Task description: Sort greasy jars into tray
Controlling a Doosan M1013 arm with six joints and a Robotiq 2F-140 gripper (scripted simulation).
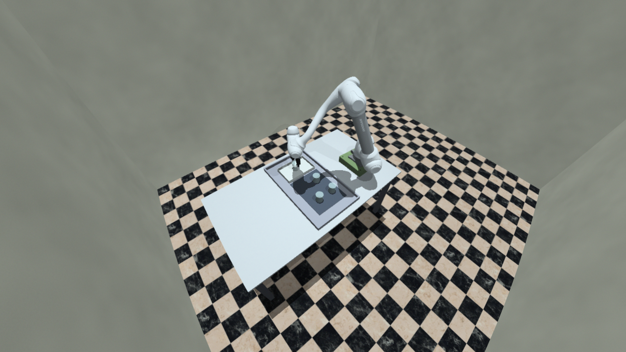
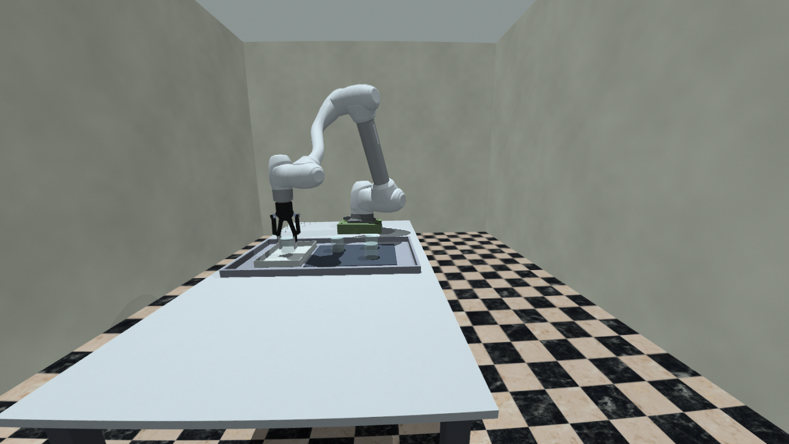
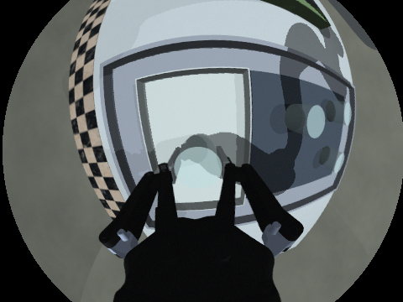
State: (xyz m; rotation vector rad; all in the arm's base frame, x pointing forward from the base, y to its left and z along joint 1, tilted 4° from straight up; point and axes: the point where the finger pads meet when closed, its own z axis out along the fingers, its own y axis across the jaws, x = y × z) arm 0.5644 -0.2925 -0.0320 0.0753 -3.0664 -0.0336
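My gripper (image 3: pixel 198 154) is shut on a glass jar (image 3: pixel 195 164) and holds it low over the pale tray (image 3: pixel 193 134). In the top and exterior views the gripper (image 1: pixel 296 166) and the held jar (image 2: pixel 286 245) are over the tray (image 1: pixel 296 171), which lies at the far end of the recess beside the dark mat (image 1: pixel 323 191). I cannot tell whether the jar touches the tray floor. Three other jars stand mouth down on the mat: one (image 1: pixel 316 177) nearest the tray, one (image 1: pixel 332 188) toward the arm base, one (image 1: pixel 319 196) nearer the front.
The tray (image 2: pixel 285 254) and mat (image 2: pixel 361 256) sit inside a grey rimmed frame (image 2: pixel 320 270) on the steel table. The arm's green base block (image 1: pixel 352 163) stands behind the mat. The checkered floor lies past the table edges.
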